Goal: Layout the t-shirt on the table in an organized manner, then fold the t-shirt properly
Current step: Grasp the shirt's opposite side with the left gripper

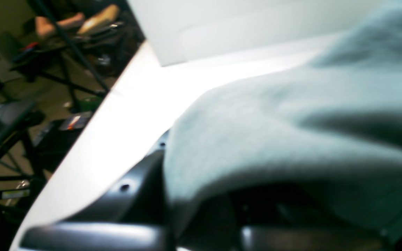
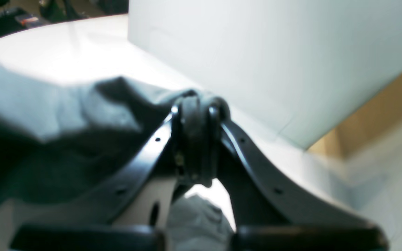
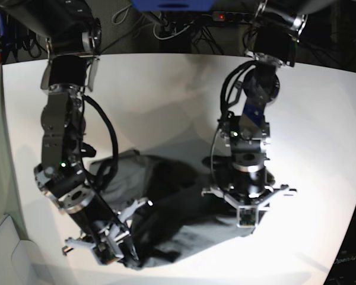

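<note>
Base view had the t-shirt [image 3: 166, 208] held up off the table [image 3: 166, 89] between both arms. Right gripper [image 2: 195, 139] was clamped tight on a fold of cloth, lifted clear of the tabletop. Left gripper [image 3: 247, 222] was closed too, cloth draped over its fingers.

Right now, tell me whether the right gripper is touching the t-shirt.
Touching. The right wrist view shows the right gripper with its jaws shut on a bunched fold of the t-shirt, the dark cloth pinched between the tips above the table.
</note>
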You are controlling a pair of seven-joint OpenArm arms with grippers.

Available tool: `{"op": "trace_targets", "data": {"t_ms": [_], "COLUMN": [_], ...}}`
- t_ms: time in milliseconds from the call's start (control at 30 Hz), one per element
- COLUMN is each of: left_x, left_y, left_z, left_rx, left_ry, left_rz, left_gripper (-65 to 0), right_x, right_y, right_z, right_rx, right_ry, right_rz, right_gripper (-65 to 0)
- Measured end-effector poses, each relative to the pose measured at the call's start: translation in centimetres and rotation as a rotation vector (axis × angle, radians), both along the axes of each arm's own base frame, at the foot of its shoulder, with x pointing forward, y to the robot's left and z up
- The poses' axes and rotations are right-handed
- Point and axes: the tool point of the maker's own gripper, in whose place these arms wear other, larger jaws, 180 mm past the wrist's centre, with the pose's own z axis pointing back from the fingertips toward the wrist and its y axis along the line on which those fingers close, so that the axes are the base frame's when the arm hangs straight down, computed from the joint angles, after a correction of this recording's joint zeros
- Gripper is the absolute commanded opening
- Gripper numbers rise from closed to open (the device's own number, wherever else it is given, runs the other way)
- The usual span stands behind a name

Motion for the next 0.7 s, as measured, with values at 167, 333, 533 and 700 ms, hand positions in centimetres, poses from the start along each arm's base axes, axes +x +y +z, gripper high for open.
{"op": "trace_targets", "data": {"t_ms": [167,333,533,700], "left_x": [3.1,5.2,7.9,9.8], "left_y": [2.0,2.5,1.1,1.8], "left_z": [0.2,-5.2,-9.2,-9.9], "left_rx": [0.057,0.119,0.241,0.302], "left_ry": [0.006,0.164,0.3,0.354], "left_rz": [0.04,0.057,0.007,0.017], "left_gripper": [-64.6,-64.5,-61.1,-43.9], "right_x": [2.4,3.6,4.6,5.1], "right_y": [-1.0,-1.2,-1.6,-1.3], "right_z": [-3.9,-7.1,-11.0,-13.0], "right_rx": [-0.02,-0.009,-0.011,0.01], "right_ry": [0.126,0.223,0.346,0.394], "right_rz": [-0.016,-0.018,-0.031,-0.02], "right_gripper": [-65.0,-65.0,-65.0,-64.1]}}
